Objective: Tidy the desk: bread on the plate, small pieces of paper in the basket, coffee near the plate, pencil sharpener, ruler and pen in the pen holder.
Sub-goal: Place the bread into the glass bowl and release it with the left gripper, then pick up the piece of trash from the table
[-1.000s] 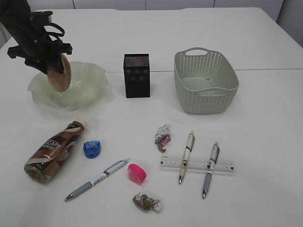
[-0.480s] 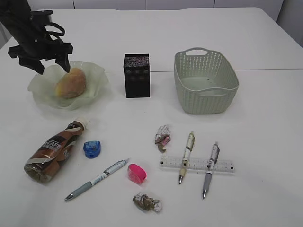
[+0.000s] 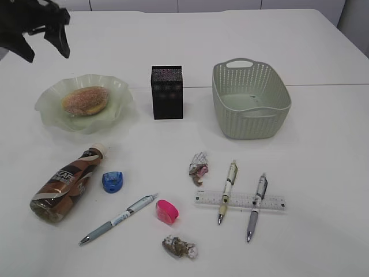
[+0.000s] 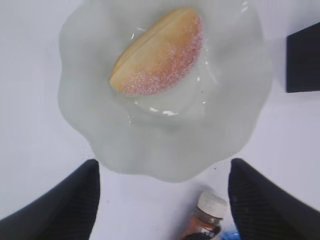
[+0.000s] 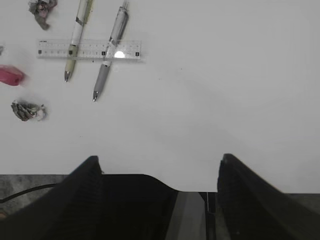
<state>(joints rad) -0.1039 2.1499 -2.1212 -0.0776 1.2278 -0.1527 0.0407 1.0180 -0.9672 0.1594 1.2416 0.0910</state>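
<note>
The bread [image 3: 85, 100] lies in the green plate [image 3: 118, 92]; it also shows in the left wrist view [image 4: 160, 52]. My left gripper [image 3: 46, 53] is open and empty, raised above the plate [image 4: 165, 165]. The coffee [image 3: 62, 184] lies on its side in front of the plate. The pen holder [image 3: 166, 92] and the basket [image 3: 251, 101] stand at the back. A ruler [image 3: 239, 201] lies under two pens [image 3: 226, 191]. Two paper wads [image 3: 199, 164] [image 3: 180, 247] lie nearby. My right gripper [image 5: 157, 162] is open and empty over the desk's front edge.
A blue sharpener [image 3: 112, 182], a pink sharpener [image 3: 167, 211] and a third pen [image 3: 118, 219] lie on the desk in front. The right wrist view shows the ruler [image 5: 90, 49] and a paper wad [image 5: 29, 111] at its far left.
My left gripper opened and let the bread go into the plate, then rose up and back. The bread now lies flat in the plate.
</note>
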